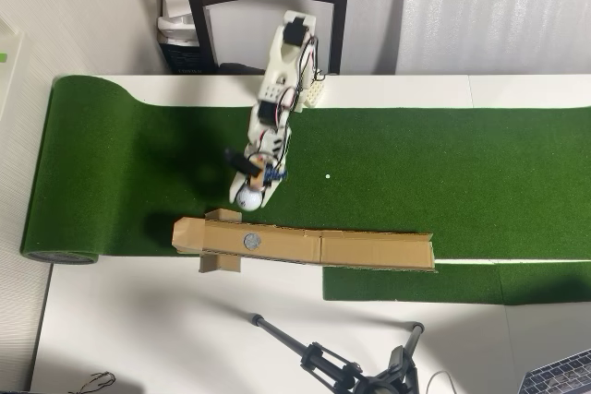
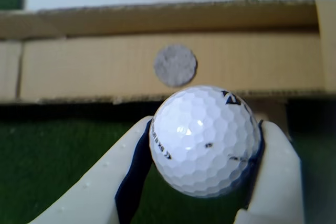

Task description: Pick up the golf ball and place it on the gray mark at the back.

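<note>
Two fingers (image 2: 205,182) clamped on the golf ball (image 2: 205,139), lifted above the green turf (image 1: 462,173), just before the cardboard trough (image 1: 369,248) bearing the gray mark (image 2: 175,65).

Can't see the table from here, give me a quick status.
Gripper shut on golf ball. Ball off the turf, just short of the cardboard ramp. Gray mark dead ahead, nothing in the way.

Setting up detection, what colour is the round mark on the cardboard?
Gray, a round mark on tan cardboard, clearest in the wrist view.
</note>
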Controlling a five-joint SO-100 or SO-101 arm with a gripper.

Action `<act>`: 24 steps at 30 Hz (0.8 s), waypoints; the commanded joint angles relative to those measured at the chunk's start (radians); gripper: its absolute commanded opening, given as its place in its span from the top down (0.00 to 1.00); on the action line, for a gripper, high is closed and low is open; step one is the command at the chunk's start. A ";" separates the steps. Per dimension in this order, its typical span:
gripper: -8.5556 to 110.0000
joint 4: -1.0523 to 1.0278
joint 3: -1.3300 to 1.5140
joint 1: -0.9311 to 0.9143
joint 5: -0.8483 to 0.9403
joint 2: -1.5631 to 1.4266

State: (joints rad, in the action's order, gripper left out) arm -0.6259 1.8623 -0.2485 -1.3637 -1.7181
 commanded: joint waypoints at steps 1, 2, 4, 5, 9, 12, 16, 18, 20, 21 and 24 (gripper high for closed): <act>0.81 0.044 -0.235 0.018 -0.020 0.040; 0.81 0.044 -0.247 0.021 -0.021 0.046; 0.81 0.044 -0.259 0.023 -0.026 0.049; 0.81 0.041 -0.259 0.023 -0.026 0.049; 0.81 -0.074 -0.284 0.025 -0.026 0.025; 0.81 -0.140 -0.325 0.026 -0.026 -0.012; 0.81 -0.147 -0.383 0.051 -0.026 -0.008; 0.81 -0.137 -0.400 0.058 -0.034 0.021; 0.81 -0.143 -0.448 0.072 -0.051 0.058; 0.81 -0.147 -0.474 0.081 -0.051 0.078; 0.81 -0.150 -0.540 0.092 -0.051 0.135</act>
State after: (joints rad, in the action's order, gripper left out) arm -0.7762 1.5110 -0.1672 -1.4036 -1.5846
